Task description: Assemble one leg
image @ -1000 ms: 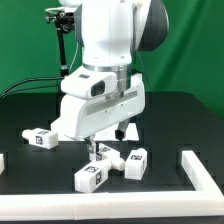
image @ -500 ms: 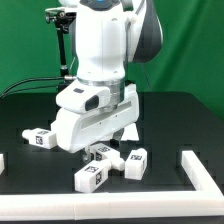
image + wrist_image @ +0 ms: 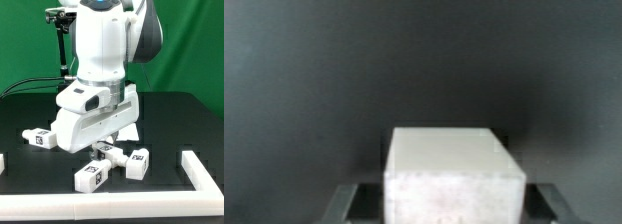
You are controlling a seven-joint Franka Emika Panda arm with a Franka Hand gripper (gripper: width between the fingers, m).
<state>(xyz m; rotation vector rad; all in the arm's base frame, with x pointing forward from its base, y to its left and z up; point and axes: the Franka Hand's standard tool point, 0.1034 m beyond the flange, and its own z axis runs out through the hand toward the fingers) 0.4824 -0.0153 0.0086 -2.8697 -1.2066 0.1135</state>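
- The leg (image 3: 104,151): stubby white block with black-and-white square tags, on the black table (image 3: 175,125) beneath the arm, near three other legs (image 3: 92,177).
- Wrist view only: the gripper (image 3: 452,202) is clamped narrowly on the leg, with its fingers (image 3: 359,203) against both sides.

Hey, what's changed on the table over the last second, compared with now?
The arm dropped and shifted slightly toward the exterior view's left, bringing the gripper down around one leg. That leg now sits between the fingers, though I cannot tell whether it is clamped. The far-left leg and front leg stayed put, but the right-hand leg shifted slightly to the right.
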